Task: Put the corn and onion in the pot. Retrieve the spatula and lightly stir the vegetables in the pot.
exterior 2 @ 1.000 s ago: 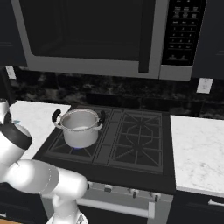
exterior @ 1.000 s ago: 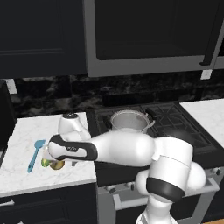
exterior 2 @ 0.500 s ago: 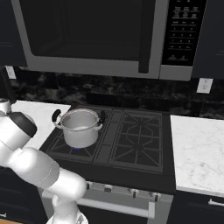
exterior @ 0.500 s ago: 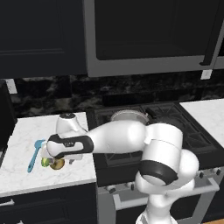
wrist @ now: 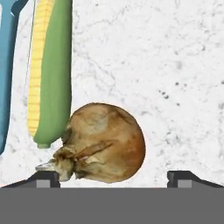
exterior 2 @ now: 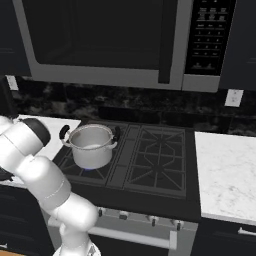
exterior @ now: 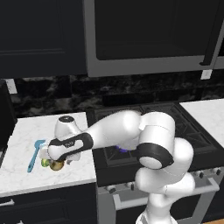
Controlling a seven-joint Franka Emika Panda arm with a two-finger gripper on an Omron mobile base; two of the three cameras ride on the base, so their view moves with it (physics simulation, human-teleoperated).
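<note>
Four loose things, one of each kind.
One onion [wrist: 103,143], one corn [wrist: 50,70] cob and one spatula [wrist: 8,74] lie together on the marble counter [wrist: 166,74]; one steel pot [exterior 2: 91,145] with two dark handles sits on the stove [exterior 2: 150,165].

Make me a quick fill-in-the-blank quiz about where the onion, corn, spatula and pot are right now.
1. The onion lies on the white marble ____.
2. In the hand view, the corn lies between the onion and the ____.
3. The pot stands on the ____, with nothing in it yet.
4. The gripper hangs over the onion with its jaws ____.

Missing words: counter; spatula; stove; open
</note>
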